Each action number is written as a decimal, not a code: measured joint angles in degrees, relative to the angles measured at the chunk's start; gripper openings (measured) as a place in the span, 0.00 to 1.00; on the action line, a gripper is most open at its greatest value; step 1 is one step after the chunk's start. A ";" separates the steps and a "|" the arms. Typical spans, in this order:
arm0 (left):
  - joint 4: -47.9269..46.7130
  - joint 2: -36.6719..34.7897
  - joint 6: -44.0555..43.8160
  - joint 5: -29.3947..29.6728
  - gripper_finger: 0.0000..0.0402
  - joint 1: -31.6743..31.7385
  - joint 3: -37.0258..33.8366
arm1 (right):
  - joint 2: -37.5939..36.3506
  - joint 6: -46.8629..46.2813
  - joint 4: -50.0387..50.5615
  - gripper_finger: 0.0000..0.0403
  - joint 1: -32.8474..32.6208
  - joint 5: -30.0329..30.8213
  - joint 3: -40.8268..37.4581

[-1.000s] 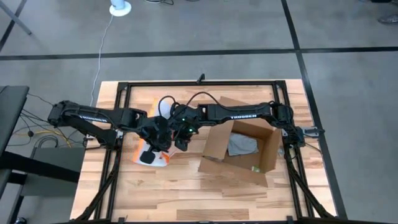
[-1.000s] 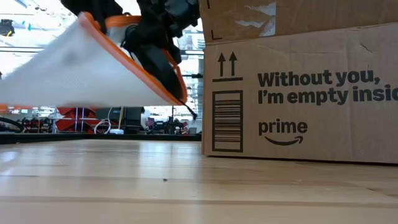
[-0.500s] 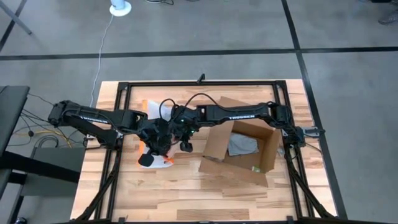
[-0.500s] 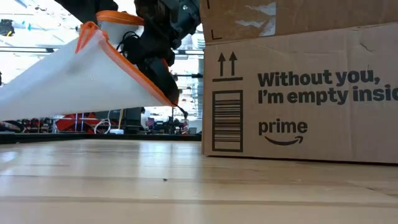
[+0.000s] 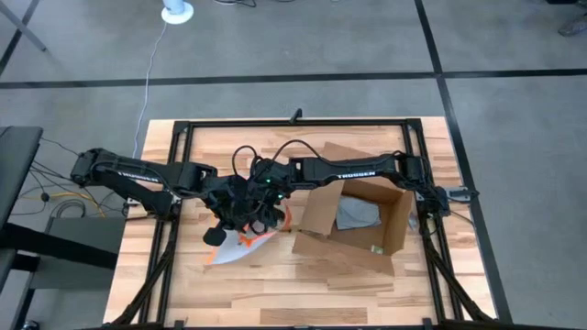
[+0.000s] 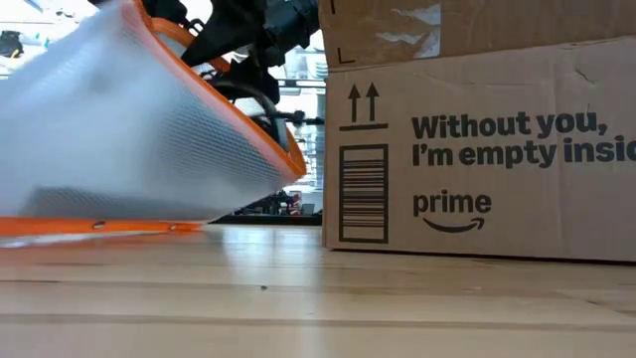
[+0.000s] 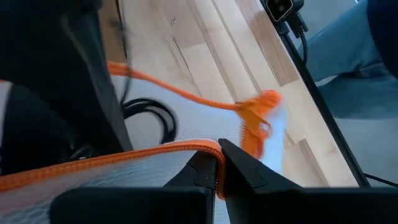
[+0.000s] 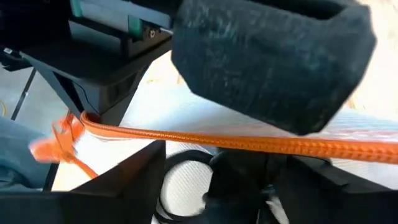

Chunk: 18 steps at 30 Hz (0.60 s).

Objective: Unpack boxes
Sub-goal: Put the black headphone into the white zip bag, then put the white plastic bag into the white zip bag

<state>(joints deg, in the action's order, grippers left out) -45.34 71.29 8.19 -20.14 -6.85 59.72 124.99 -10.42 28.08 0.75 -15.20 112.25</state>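
Observation:
The brown cardboard box [image 5: 362, 215] stands open on the table's right half, and its printed side [image 6: 477, 129] fills the right of the low view. Left of it a clear pouch [image 5: 234, 247] with an orange zip edge slopes down to the table [image 6: 129, 139]. My left gripper [image 7: 217, 171] is shut on that orange edge. My right gripper [image 8: 227, 158] is open beside it, close to the box's left wall [image 5: 271, 213]. The orange edge [image 8: 249, 144] runs across in front of its spread fingers. My left gripper pinches the pouch's orange zip edge [image 7: 186, 149] between its two fingertips. The pouch hangs slanting below the hold, and its lower orange edge [image 6: 99, 227] lies on the table. Of my right gripper, I cannot tell whether its open fingers touch the pouch.
A grey item [image 5: 356, 213] lies inside the box. A black metal frame [image 5: 293, 124] runs around the tabletop. Bare wood [image 5: 303, 289] lies along the table's near edge.
The pouch has swung down and toward the table's near edge. It hung clear of the table before, and now its lower edge rests on the wood. My left gripper keeps its hold on the orange edge.

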 joint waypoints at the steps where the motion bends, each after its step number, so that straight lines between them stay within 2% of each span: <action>1: 0.31 0.00 -0.17 -0.02 0.00 0.00 0.00 | 0.00 -0.35 -0.08 0.66 0.00 0.00 0.00; 11: 1.10 0.00 -0.50 -0.61 0.00 0.02 0.00 | -0.28 -8.00 4.88 0.67 -0.52 0.00 0.17; 14: 0.65 -0.51 -0.53 -0.54 0.00 0.07 0.03 | -0.22 -7.43 11.00 0.67 -0.39 0.04 2.71; 18: -2.40 -1.35 -1.61 0.31 0.00 0.07 1.42 | -0.13 -3.53 22.98 0.67 -0.42 0.00 10.61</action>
<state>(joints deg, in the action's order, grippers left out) -47.74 69.94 6.57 -19.83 -6.79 61.14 124.86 -13.94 51.06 0.34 -15.20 122.85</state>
